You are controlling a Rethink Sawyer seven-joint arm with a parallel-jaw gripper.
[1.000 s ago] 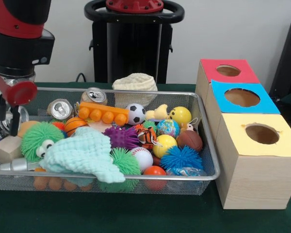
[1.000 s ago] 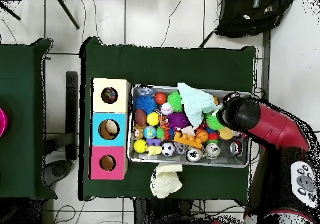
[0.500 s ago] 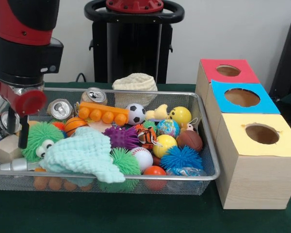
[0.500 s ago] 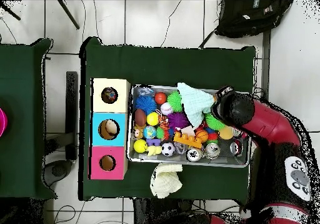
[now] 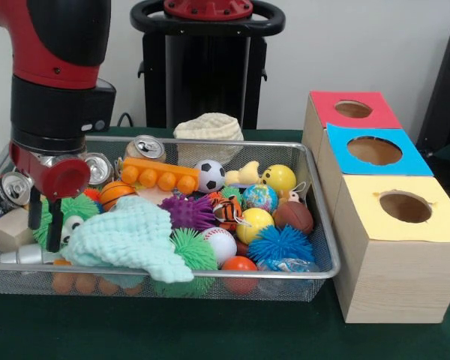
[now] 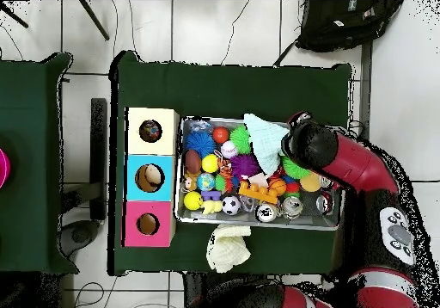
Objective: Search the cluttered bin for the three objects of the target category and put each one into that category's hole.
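Observation:
The wire mesh bin point(image 5: 210, 275) is full of toys: a pale green knitted cloth point(image 5: 127, 240), a green fuzzy toy with eyes point(image 5: 75, 214), several balls, spiky balls and drink cans. My gripper point(image 5: 45, 223) hangs at the bin's left end, open and empty, its fingertips point(image 5: 54, 238) down at the green fuzzy toy's left side. The yellow-surround hole point(image 5: 405, 206) tops the nearest wooden box, right of the bin. In the overhead view the arm point(image 6: 331, 154) hides the gripper above the bin point(image 6: 258, 226); a dark ball shows in the yellow hole point(image 6: 150, 132).
The blue-surround hole point(image 5: 375, 150) and the red-surround hole point(image 5: 352, 109) lie behind the yellow one. A cream cloth point(image 5: 208, 126) sits on the table behind the bin. A wooden block point(image 5: 13, 229) and a can point(image 5: 11, 187) are beside the gripper.
The arm has moved along the bin toward its middle and come lower, from above the left rim to the green fuzzy toy. The toys have not moved.

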